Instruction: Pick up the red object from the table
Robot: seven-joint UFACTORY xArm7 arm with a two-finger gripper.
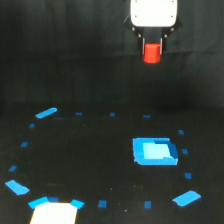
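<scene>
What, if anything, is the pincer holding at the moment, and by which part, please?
The pincer holds the red object by its upper part, a finger on either side, well above the table.

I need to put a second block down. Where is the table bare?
The middle of the table is bare, between the ring of small tape marks and the blue tray. The exterior view's right is crowded by the tray. The gripper holds the red object high above.
</scene>
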